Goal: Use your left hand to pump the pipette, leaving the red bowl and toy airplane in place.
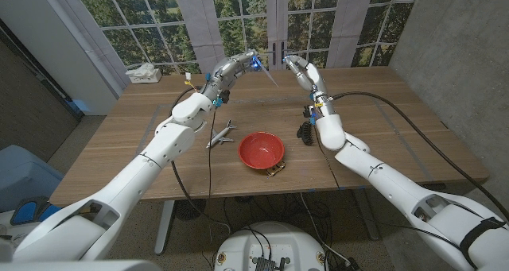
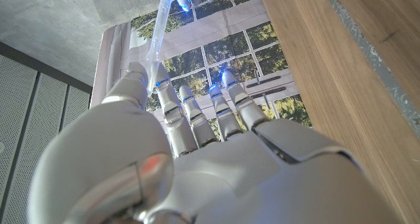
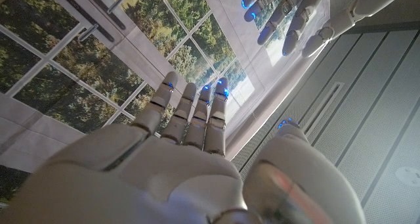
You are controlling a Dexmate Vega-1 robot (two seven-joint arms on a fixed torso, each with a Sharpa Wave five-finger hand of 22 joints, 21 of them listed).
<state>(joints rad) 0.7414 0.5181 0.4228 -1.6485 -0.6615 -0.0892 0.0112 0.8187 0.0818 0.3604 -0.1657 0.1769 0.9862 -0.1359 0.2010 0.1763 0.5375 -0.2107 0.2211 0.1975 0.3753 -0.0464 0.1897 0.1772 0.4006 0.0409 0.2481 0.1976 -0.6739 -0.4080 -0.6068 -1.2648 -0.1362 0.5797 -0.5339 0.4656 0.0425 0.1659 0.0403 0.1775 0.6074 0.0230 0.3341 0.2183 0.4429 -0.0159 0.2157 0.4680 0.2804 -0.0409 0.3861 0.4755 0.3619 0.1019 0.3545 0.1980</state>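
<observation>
Pipette [image 1: 267, 74] gripped by left hand [image 1: 238, 64], right hand [image 1: 301, 67] open, above wooden table [image 1: 119, 144] before windows [image 1: 238, 21].

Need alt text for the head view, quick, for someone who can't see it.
Both hands are raised above the table's far side, the left hand holding a clear pipette toward the right hand. Nearer, a red bowl and toy airplane sit on the wooden table.

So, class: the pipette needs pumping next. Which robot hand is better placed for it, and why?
The left robot hand. It is raised above the table and already holds the pipette, while the right robot hand is raised opposite with spread fingers, holding nothing.
</observation>
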